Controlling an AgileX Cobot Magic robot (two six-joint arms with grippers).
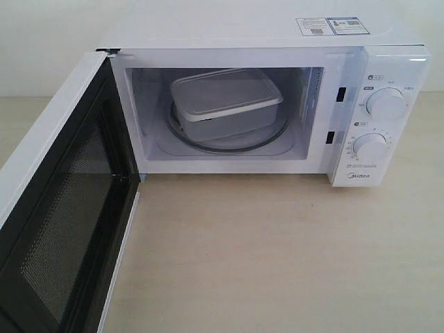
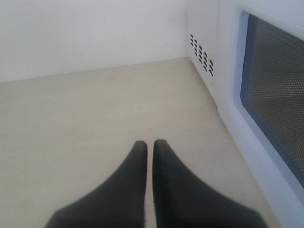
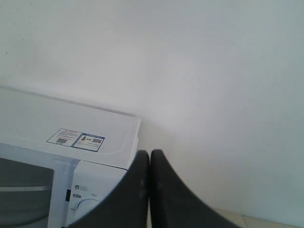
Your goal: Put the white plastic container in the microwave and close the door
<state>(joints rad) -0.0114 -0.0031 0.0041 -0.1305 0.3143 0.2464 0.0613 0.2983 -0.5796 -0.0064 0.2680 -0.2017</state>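
Well, my exterior and right wrist views show the white plastic container (image 1: 225,104) inside the microwave (image 1: 208,28), door (image 1: 76,208) open — on the wrists I see left hand (image 2: 149,144) and right hand (image 3: 150,153) pressed together, empty.

one microwave (image 1: 263,28), one container (image 1: 225,97), two dials (image 1: 386,104), two stickers (image 1: 333,26)
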